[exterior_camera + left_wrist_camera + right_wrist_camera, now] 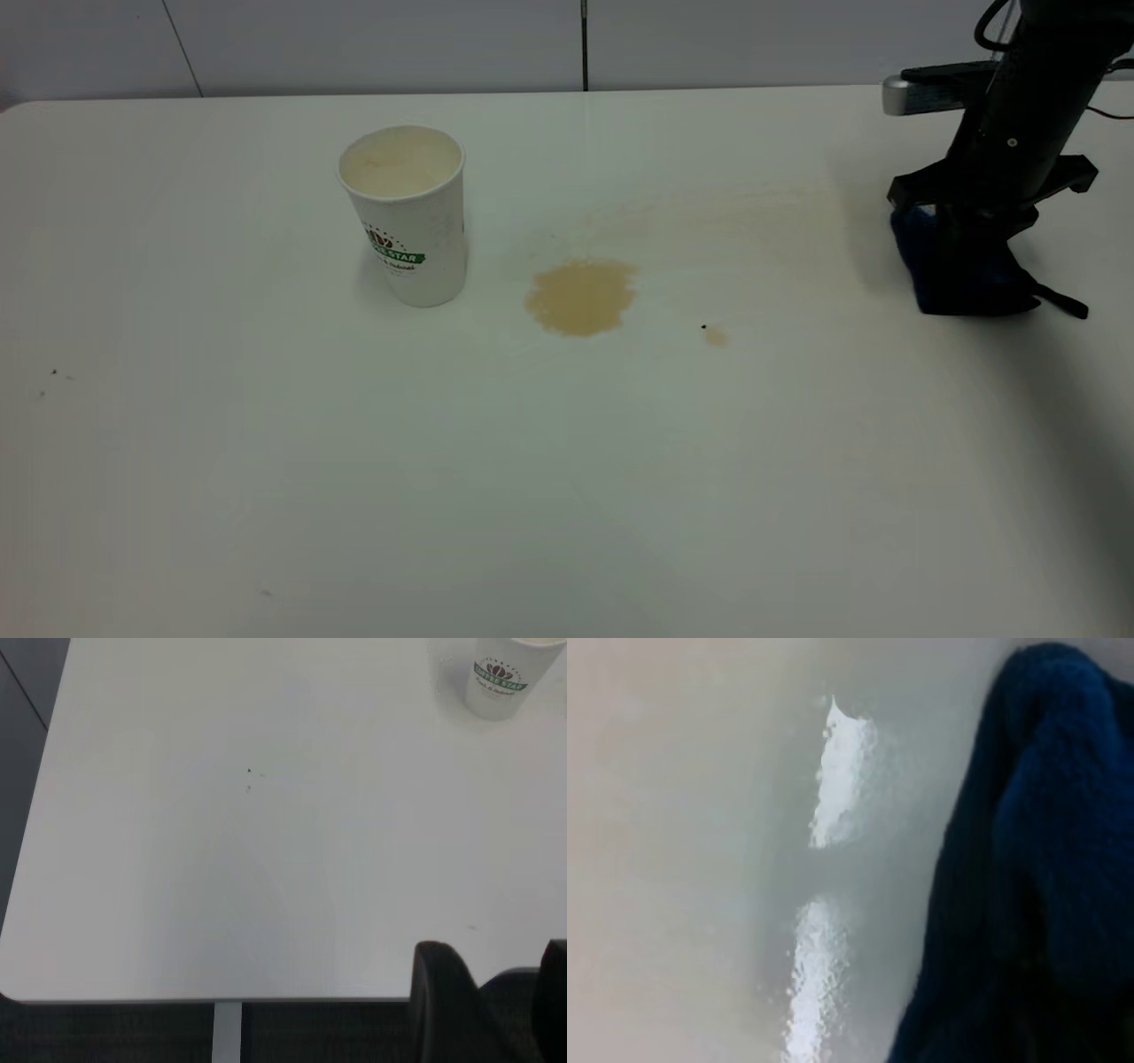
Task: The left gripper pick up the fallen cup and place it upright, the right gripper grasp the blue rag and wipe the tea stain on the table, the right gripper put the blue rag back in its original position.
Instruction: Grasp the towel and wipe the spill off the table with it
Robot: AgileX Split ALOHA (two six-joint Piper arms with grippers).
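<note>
Rag handling first: the blue rag (pixel 961 270) looks soft, light and floppy, so you should expect it to bunch and drag rather than slide as one piece; take it by the thick middle fold, not by the thin black strap tail (pixel 1063 304) trailing off its side. It sits at the right end of the surface (pixel 567 461), well apart from the tea stain (pixel 582 297), and its lower edge rests on the surface. Your right claw (pixel 966 226) is down on top of the rag, its wide black jaw body right over the cloth; the fingertips are buried behind the arm and the fabric, so you cannot tell whether they are apart or clamped on it. The right wrist view only gives you dark blue cloth (pixel 1036 868) close against the lens beside wet-looking glare on the surface. The stain is a light brown puddle near the centre, with a small spot (pixel 714 337) to its right and faint tan smears running toward the rag. The cup (pixel 406 213) already stands upright just left of the puddle, not touching it; it is light paper, easy to knock, so keep the wipe clear of it. Your left claw (pixel 496 1010) hangs off the surface edge, far from the cup, fingers apart and holding nothing.
</note>
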